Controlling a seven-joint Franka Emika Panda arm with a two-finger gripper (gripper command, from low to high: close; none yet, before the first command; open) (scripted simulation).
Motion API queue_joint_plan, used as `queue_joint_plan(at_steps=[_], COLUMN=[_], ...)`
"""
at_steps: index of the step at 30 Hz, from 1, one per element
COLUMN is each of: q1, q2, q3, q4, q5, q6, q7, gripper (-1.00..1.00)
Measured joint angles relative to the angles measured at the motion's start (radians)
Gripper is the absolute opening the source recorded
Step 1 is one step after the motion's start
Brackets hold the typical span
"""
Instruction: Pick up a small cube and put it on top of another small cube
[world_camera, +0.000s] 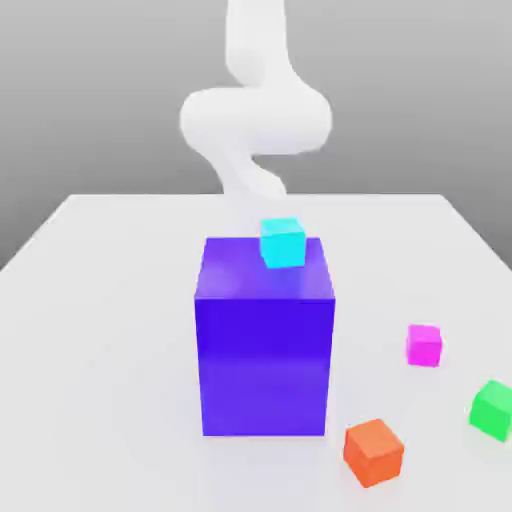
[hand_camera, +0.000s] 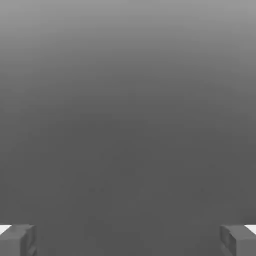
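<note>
"While a white robot arm (world_camera: 255, 120) rises beyond the far side of a large blue-purple block (world_camera: 264, 365), a small magenta cube (world_camera: 424, 346) sits on the pale table (world_camera: 110, 330), well apart from the block, toward the exterior view's right. What is stacked on the block?"

"A cyan cube (world_camera: 283, 243) rests on its top face, nearer the right edge than the left as the exterior view has it, and closer to the top's far edge than to its near one."

"And the others on the table?"

"An orange cube (world_camera: 373, 453) lies near the block's near right-hand bottom corner, turned at an angle. A green cube (world_camera: 494, 410), also turned, sits at the exterior view's right, nearer the camera than the magenta cube and farther from it than the orange one."

"How does the gripper (hand_camera: 128, 241) stand?"

"Spread wide, its two dark fingers (hand_camera: 232, 241) well apart in the hand view. The magenta cube rests directly on the tabletop, apart from the orange and green cubes."
</note>
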Motion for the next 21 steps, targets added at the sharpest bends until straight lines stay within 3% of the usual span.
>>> queue_joint_plan(at_steps=[10, 21], q1=[0.234, 0.451], q2=[0.215, 0.446], q3=[0.004, 0.082], q4=[-0.157, -0.325], q5=[0.103, 0.181], q6=[0.151, 0.313], q7=[-0.208, -0.407], gripper=[0.0, 0.0])
